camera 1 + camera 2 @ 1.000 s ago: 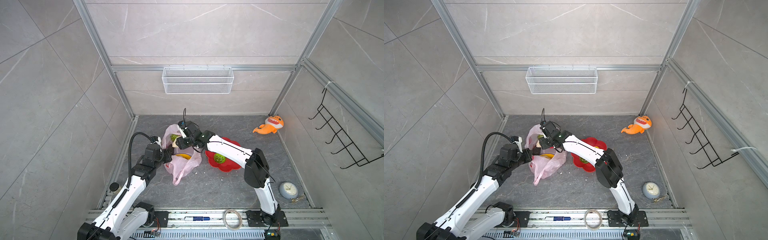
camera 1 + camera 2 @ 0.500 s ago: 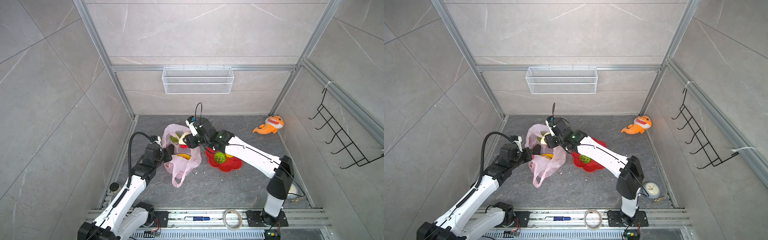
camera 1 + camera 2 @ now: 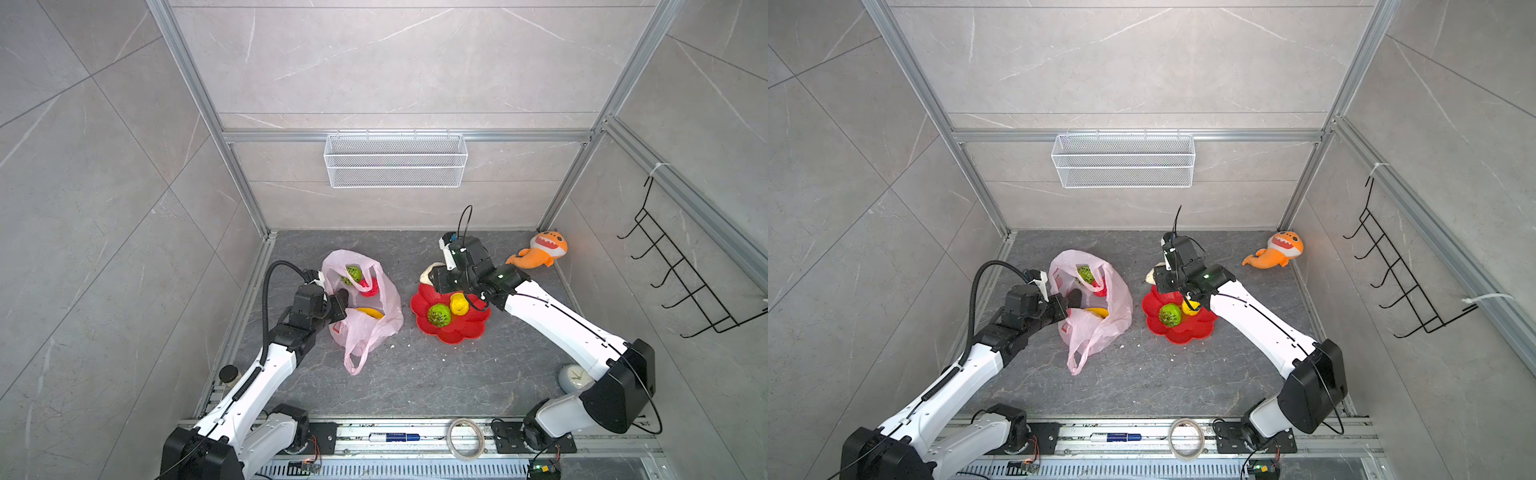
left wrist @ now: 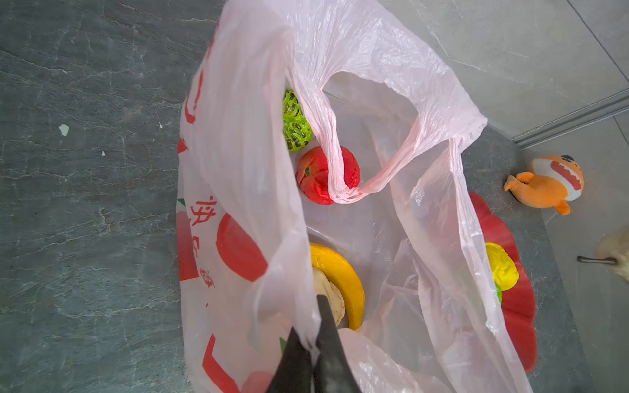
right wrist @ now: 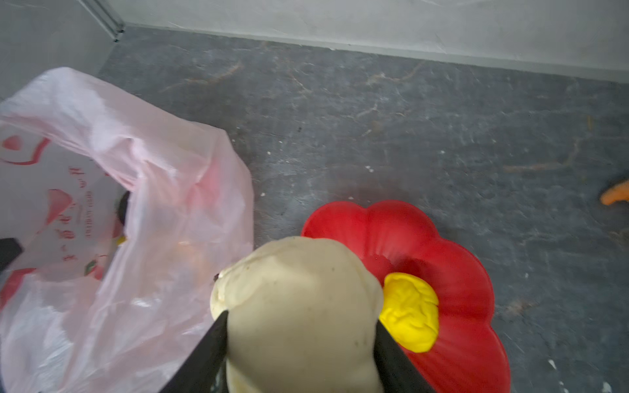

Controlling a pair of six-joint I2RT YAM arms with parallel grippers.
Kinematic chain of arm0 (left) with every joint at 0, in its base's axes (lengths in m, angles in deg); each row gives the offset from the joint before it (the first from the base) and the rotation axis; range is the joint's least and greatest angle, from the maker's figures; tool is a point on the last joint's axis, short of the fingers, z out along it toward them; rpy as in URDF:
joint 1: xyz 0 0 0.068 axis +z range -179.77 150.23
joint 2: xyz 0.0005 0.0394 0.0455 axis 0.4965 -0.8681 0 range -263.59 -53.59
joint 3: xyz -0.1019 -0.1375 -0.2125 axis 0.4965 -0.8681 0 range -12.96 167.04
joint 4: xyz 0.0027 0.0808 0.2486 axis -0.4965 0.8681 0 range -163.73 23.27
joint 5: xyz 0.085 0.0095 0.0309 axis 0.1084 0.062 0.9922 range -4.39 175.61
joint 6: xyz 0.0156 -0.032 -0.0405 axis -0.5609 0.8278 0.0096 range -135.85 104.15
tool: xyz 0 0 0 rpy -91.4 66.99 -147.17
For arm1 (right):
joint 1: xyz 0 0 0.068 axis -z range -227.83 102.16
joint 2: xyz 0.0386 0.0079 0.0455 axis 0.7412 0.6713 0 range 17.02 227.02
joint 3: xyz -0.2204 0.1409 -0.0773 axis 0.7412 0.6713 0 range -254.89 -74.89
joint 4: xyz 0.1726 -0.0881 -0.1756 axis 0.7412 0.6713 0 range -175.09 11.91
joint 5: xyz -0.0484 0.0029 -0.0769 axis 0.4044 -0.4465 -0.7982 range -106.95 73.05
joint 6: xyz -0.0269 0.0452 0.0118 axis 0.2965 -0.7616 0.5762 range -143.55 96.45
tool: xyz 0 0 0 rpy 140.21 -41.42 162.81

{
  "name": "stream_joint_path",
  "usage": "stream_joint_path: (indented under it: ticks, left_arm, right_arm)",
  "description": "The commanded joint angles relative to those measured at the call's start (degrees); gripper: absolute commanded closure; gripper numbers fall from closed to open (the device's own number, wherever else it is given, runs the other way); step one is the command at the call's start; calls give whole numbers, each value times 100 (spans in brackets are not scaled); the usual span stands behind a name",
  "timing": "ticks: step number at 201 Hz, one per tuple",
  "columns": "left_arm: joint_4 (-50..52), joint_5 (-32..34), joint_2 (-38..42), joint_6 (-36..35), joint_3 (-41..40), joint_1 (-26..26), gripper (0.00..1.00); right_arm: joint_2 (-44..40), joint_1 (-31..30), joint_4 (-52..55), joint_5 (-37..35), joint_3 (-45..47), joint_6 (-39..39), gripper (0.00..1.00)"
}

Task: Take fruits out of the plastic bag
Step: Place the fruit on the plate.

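Now, the carry-to-plate step, with the bag mouth held open.
Left gripper (image 4: 308,321) is pinched together on the plastic bag (image 3: 374,328) rim. Just ahead of its tips, inside, lie a banana (image 4: 343,275), red apple (image 4: 313,177) and green ball (image 4: 296,126). Right gripper (image 5: 301,320) is clamped on the lumpy beige fruit (image 3: 428,274), the red plate (image 3: 457,332) (part-filled) just beyond. Next, I judge: lower onto a bare spot, then open.
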Motion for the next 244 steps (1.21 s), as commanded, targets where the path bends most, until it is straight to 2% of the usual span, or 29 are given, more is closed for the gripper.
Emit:
stream_joint_path:
  ticks: [1,73,150,244]
  left_arm:
    - [-191,-72,0,-4,229,-8,100]
    - [-110,7,-29,13,282,-9,100]
    - [-20,43,-13,7,273,-8,100]
    - [9,78,19,8,254,-10,100]
  right_arm:
    - [95,219,85,167,140,93,74]
    - [998,918,-26,690,134,442,74]
    - [1731,1041,-62,923,-126,594,72]
    - [2109,1071,-54,995,-257,621,66]
